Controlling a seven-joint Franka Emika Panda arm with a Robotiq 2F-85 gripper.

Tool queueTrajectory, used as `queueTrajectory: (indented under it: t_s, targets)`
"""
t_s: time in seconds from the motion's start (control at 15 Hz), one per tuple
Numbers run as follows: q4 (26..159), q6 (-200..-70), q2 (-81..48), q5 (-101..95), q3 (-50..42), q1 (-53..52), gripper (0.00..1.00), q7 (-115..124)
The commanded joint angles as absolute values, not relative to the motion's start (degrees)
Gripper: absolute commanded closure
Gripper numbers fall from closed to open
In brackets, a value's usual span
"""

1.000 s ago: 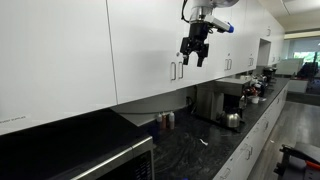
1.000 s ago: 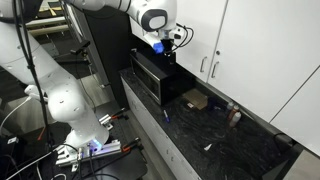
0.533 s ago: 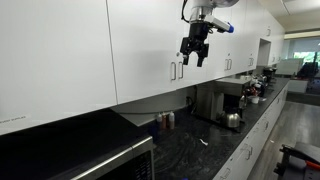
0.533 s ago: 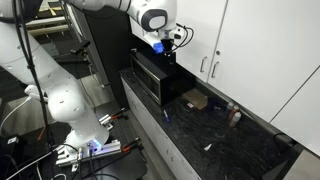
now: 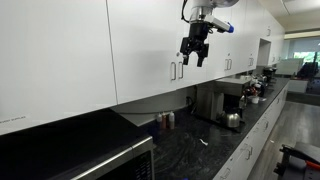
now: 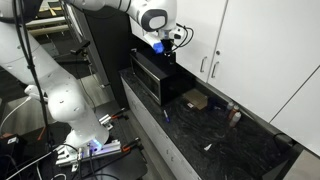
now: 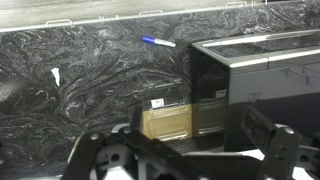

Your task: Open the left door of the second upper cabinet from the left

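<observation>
My one end effector (image 7: 185, 160) sits at the bottom of the wrist view, its fingers spread wide and pinching nothing. Beyond it lies the dark marbled table (image 7: 90, 95) with one blue pen (image 7: 158, 42). Only the exterior views show the doors. There my arm (image 5: 205, 12) reaches in at top centre, fingers pointing down, just right of two silver handles (image 5: 176, 70). The left door (image 5: 140, 55) of the second upper cabinet (image 5: 150, 20) lies flush, left of them.

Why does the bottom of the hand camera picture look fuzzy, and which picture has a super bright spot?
Wrist view: the tool sits close to the lens, so it looks dark and blurred, while the counter and blue pen are sharp. Exterior view: the far window is washed out white.
</observation>
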State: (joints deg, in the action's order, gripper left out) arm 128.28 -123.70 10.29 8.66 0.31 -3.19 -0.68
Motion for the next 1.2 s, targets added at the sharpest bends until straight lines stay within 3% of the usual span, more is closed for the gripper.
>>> queueTrajectory:
  t_s: [0.0, 0.4, 1.13]
  targets:
    - [128.15, -124.94, 8.98, 8.84, 0.20, -2.59, 0.00, -2.07]
    - [130.03, -133.14, 6.84, 12.92, -1.21, -2.85, 0.00, -10.51]
    - [132.99, -161.04, 0.61, 11.36, -0.73, -2.28, 0.00, -10.59]
